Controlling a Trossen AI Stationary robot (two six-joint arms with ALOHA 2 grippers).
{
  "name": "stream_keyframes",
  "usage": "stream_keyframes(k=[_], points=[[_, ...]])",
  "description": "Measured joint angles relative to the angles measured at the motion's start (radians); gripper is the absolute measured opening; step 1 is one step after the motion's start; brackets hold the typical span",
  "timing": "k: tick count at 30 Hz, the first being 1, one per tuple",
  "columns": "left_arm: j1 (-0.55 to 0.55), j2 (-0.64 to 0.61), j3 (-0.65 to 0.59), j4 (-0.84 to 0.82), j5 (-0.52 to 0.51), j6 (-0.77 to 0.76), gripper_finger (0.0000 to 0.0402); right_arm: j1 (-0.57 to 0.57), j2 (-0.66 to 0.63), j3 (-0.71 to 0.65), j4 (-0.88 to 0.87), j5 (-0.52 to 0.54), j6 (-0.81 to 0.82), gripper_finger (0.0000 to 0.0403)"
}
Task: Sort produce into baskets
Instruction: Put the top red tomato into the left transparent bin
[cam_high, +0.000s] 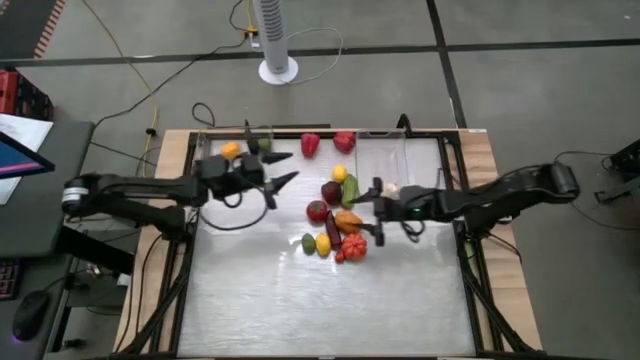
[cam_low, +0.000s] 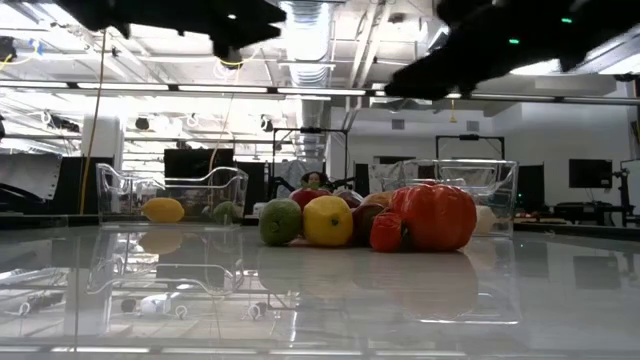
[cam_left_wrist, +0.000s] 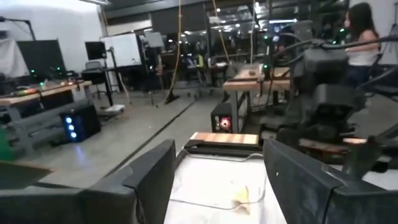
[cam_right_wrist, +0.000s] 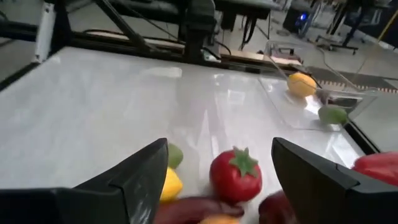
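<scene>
- Overhead, the left hand (cam_high: 280, 170) hovers left of centre frame, fingers spread apart and empty.
- Right of centre, the right hand (cam_high: 377, 212) hangs over a pile of produce (cam_high: 335, 222), fingers apart and pointing toward a tomato (cam_right_wrist: 235, 175) on the tabletop (cam_high: 320, 300).
- A lemon (cam_high: 231, 150) and a lime (cam_high: 265, 144) lie in the left basket (cam_high: 205, 150), upper left.
- Two red peppers (cam_high: 310, 144) sit at upper centre beside the right basket (cam_high: 400, 150).

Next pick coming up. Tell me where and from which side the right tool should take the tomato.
Grip the tomato across its round red body, coming straight down from above. Its green stem faces up and other produce crowds its sides; the open right tool is still well above the table, pointing toward it.
</scene>
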Motion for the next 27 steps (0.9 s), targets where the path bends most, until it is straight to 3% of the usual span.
stream_keyframes(k=[10, 18, 27], points=[[-0.023, -0.172, -0.008, -0.071, -0.015, 0.112, 0.0228, -0.038, 0.355, 0.4, -0.349, -0.002, -0.022, 0.0395], [-0.11, -0.344, -0.008, -0.194, -0.015, 0.145, 0.0228, -0.081, 0.578, 0.677, -0.592, -0.003, -0.026, 0.0388], [-0.148, -0.456, -0.008, -0.345, -0.04, 0.118, 0.0228, -0.143, 0.735, 0.802, -0.758, -0.004, -0.053, 0.0395]])
